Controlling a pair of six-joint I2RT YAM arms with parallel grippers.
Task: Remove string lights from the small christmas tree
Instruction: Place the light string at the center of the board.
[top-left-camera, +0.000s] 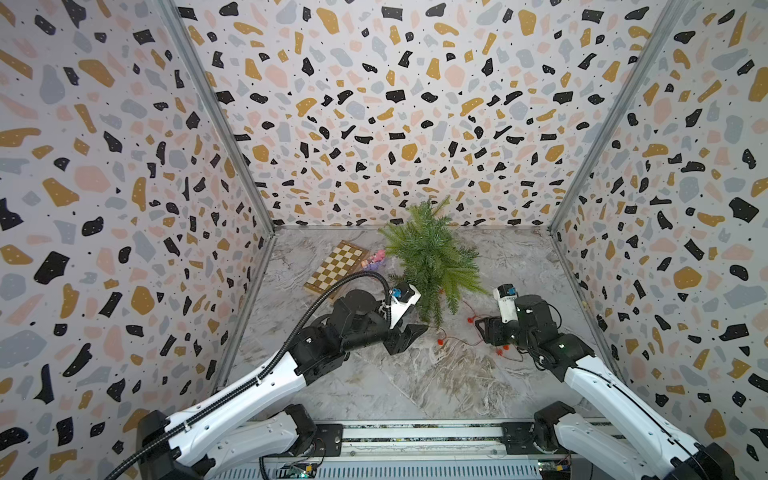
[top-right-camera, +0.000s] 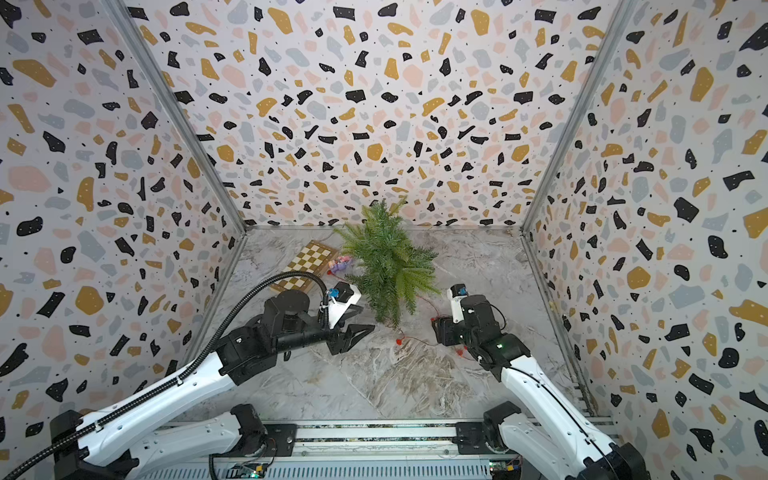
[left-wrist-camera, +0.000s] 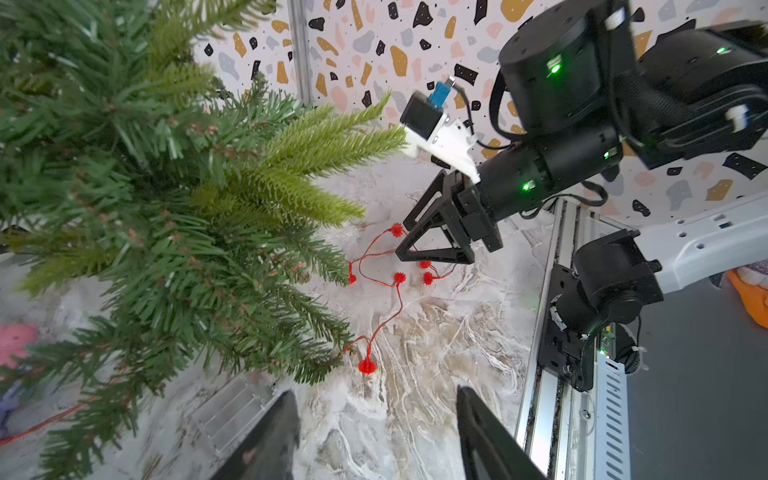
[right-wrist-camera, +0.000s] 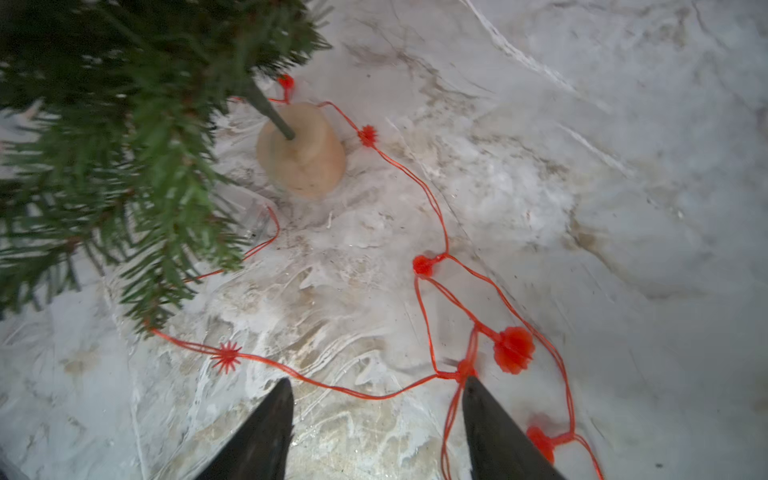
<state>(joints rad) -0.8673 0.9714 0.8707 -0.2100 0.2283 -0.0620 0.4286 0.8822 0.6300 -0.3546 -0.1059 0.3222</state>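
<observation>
In the right wrist view, the right gripper (right-wrist-camera: 376, 419) stands with jaws parted, holding nothing; the string lights (right-wrist-camera: 428, 266) trail loose over the marble table (right-wrist-camera: 623, 166) (one strand brushes a finger). The left gripper (left-wrist-camera: 376, 428) also gapes, empty. In both top views the small christmas tree (top-left-camera: 432, 259) stands centre frame.
</observation>
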